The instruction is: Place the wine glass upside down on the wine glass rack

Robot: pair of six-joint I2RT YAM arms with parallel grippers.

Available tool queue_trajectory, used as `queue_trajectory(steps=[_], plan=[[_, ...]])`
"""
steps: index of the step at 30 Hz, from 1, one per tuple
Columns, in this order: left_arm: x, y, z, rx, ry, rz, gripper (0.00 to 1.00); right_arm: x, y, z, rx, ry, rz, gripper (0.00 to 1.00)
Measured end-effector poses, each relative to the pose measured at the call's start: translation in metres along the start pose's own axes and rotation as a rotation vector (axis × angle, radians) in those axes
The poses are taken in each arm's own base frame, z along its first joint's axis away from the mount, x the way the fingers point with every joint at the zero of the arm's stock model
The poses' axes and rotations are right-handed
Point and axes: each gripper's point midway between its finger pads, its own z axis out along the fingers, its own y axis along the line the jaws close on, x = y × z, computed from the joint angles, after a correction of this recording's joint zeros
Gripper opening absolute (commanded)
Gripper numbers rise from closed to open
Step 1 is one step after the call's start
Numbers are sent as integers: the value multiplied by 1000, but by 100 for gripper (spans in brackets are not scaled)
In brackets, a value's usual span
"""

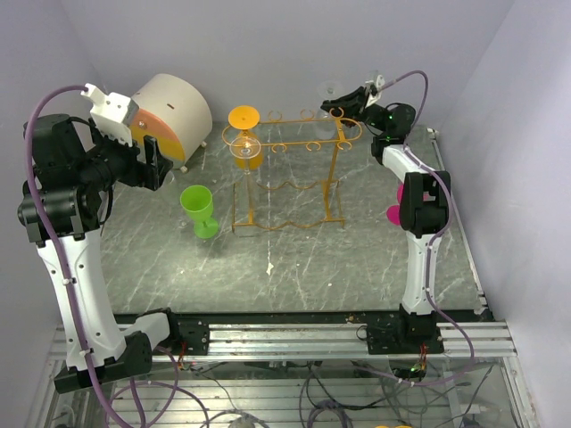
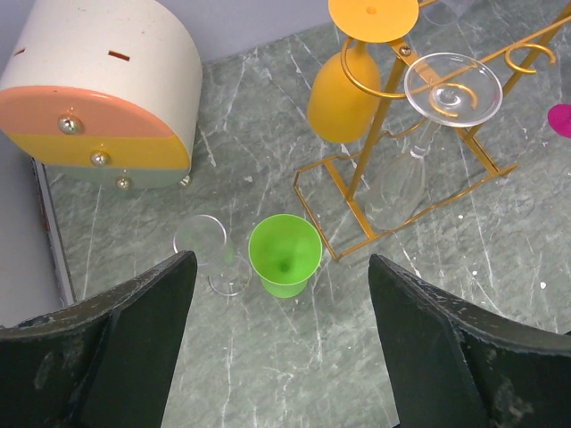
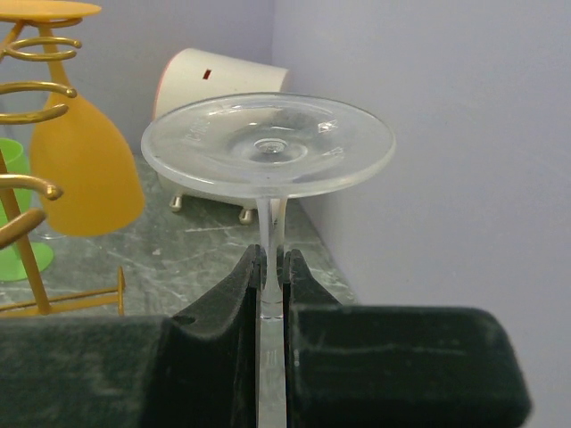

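- Wine glass, clear, is upside down with its round foot on top and its stem running straight down; it is up in the air at the far right end of the rack, level with the top rail; whether it touches the rail I cannot tell
- right gripper is clamped on the stem of that wine glass just under the foot, one finger pressed to each side
- left gripper has its jaws spread wide with nothing between them; it hangs above the table, left of the rack
- below it a green glass stands upright on the table; a small clear glass stands just beside it, on the side away from the rack
- at the left end of the rack an orange glass hangs foot-up from a loop; a second clear glass hangs foot-up from the neighbouring loop
- a cream drum-shaped box with an orange and yellow face sits at the far left of the table
- a pink object shows beside the right arm; most of it is hidden
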Motion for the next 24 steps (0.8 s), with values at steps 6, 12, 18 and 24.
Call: queue_trajectory(steps=[6,12,18,24], plan=[[0,0,0,3,-1,0,89,1,1,-10,6,-16,-7,0],[0,-1,0,8,-2,-1,89,6,11,-26,5,-16,28,0],[0,-2,0,13,-3,-5,89,-11,14,-29,-2,-29,7,0],[0,-2,1,14,-3,-11,89,-31,19,-25,-16,-41,-10,0]])
